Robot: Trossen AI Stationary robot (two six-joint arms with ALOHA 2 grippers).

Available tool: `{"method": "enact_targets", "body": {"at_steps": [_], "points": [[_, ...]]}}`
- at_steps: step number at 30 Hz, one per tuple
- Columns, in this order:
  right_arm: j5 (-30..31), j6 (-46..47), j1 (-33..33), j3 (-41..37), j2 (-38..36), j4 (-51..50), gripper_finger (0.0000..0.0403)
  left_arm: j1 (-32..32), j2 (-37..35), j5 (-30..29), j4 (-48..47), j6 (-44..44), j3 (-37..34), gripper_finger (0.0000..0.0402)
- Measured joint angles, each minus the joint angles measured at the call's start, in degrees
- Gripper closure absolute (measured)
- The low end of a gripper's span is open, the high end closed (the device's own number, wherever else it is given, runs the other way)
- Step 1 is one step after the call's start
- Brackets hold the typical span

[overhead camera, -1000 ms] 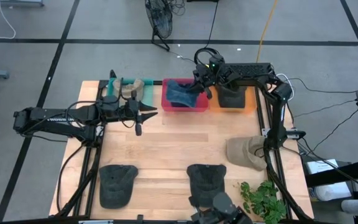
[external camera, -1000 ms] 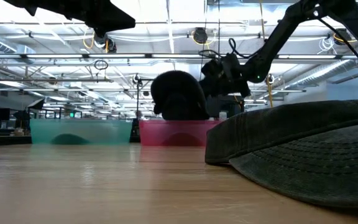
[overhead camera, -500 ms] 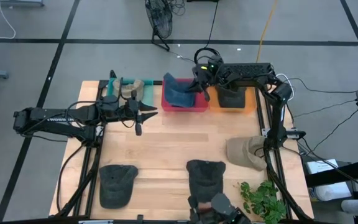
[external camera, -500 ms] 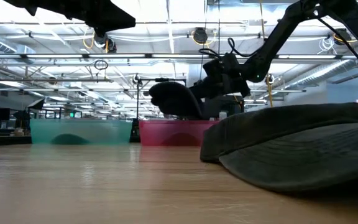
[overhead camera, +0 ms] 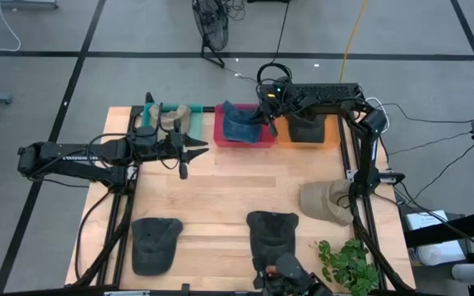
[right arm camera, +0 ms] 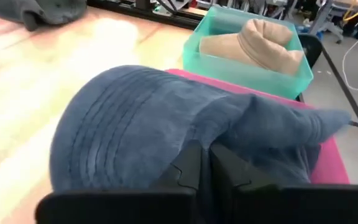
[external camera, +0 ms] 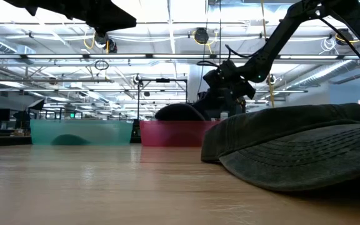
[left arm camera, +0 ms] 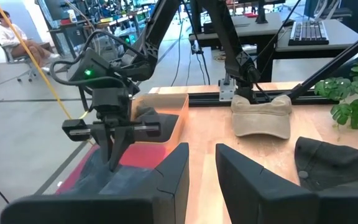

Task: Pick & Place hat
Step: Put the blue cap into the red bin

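Note:
A blue hat (overhead camera: 239, 125) lies in the pink bin (overhead camera: 243, 141) at the table's far edge, and my right gripper (overhead camera: 263, 120) is shut on it from the right side. In the low view the hat's dark hump (external camera: 179, 112) shows just above the bin's rim. In front of the teal bin my left gripper (overhead camera: 194, 148) hovers open over the table with nothing between its fingers (left arm camera: 174, 171). It points to the right, across the table. My right gripper pinches a raised fold of the blue cloth (right arm camera: 211, 138) between its two shut fingers, beside the stitched brim (right arm camera: 101, 146). The fingers come from the table's right side, slanting a little downward. The hat rests in the pink bin, its brim right next to the gripper.
A teal bin (overhead camera: 171, 120) holds a tan hat, and an orange bin (overhead camera: 307, 130) holds a dark one. On the table lie a tan hat (overhead camera: 326, 202) at the right and two dark hats (overhead camera: 155, 243) (overhead camera: 271, 233) near the front edge. A plant (overhead camera: 348, 263) stands front right.
My right gripper has rolled at the wrist and tipped downward over the pink bin, still shut on the blue hat. The hat stood up high above the bin's rim. It has since tipped over and sunk into the bin.

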Motion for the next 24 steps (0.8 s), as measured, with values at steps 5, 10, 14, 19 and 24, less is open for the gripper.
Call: {"method": "enact_targets", "body": {"at_steps": [5, 10, 14, 19, 24], "points": [[0.01, 1.46, 0.27, 0.00, -0.04, 0.07, 0.0366, -0.01, 0.00, 0.00, -0.06, -0.42, 0.00, 0.0311], [0.31, 5.07, 0.26, 0.00, -0.13, 1.60, 0.0326, 0.00, 0.00, 0.02, -0.50, -1.23, 0.00, 0.0311], [3.04, 10.19, 0.16, -0.04, -2.57, 2.28, 0.0301, 0.00, 0.00, 0.02, -0.52, -1.23, 0.00, 0.0311], [3.50, 19.99, 1.36, -0.04, -8.03, 2.27, 0.0284, 0.00, 0.00, 0.07, -0.50, -1.23, 0.00, 0.0311], [1.32, 35.90, 7.02, -2.03, -11.84, 2.20, 0.0289, 0.00, 0.00, 0.09, 0.14, -1.26, 0.00, 0.0311]]}}
